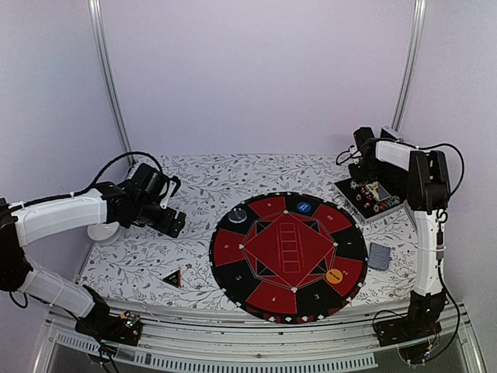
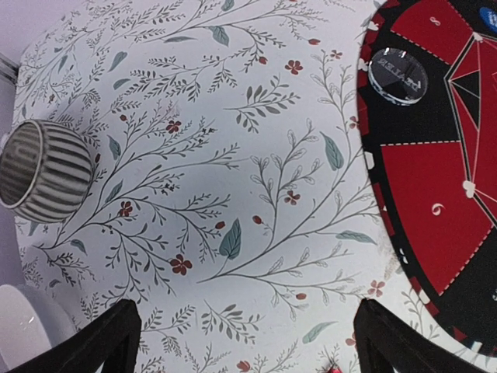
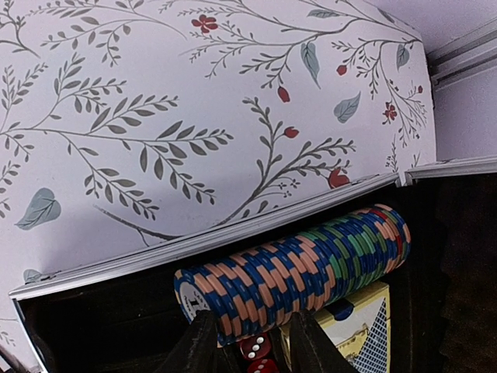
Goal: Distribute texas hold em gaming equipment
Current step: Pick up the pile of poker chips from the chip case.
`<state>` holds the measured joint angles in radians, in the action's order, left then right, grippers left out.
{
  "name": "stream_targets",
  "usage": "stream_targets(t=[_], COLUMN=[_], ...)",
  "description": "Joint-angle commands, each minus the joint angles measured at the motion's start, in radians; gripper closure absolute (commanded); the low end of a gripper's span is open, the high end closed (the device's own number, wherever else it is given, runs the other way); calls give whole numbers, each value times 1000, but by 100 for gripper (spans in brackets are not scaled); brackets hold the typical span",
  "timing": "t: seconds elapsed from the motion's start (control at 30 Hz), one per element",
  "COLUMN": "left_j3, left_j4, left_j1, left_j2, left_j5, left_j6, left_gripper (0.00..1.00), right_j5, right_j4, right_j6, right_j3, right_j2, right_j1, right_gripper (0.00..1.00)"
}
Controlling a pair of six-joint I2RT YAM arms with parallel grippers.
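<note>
Left gripper (image 2: 247, 330) hangs released over the worktop (image 1: 155, 256) left of the mat (image 1: 229, 247); the right gripper (image 3: 252, 338) works right of it.
The black-red triangle (image 1: 172, 278) lies off the mat's near-left rim. On the mat sit a dark disc (image 1: 238, 215), blue disc (image 1: 303, 207) and orange disc (image 1: 335, 275), apparently dealt to seats. Right of the mat, the cards (image 1: 379, 256) wait stacked. At the case (image 1: 345, 189) beyond, the right gripper meets the chip row (image 3: 295, 268), presumably to lift chips; I cannot tell if it pinches.

Bright, soft, faintly violet light with weak shadows; a highlight glints on the dark disc (image 2: 398, 74).
</note>
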<state>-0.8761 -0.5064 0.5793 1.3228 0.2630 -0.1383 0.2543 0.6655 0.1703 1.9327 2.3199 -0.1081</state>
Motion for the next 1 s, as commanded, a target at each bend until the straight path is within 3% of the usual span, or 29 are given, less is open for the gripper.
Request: stream_targets(t=[0.0, 0.47, 0.97], left_j3=[9, 8, 8], left_j4=[19, 18, 19], left_j1=[-13, -18, -22], left_j2=[1, 6, 5], left_j5=[-4, -30, -40], left_j6=[12, 14, 14], left_gripper=[2, 2, 2], right_j5=[26, 59, 99], right_j4=[5, 27, 10], right_j6=[22, 21, 44], right_j3=[14, 30, 45], right_j2=[71, 88, 106], right_j1=[-24, -71, -96], right_gripper=[67, 74, 75])
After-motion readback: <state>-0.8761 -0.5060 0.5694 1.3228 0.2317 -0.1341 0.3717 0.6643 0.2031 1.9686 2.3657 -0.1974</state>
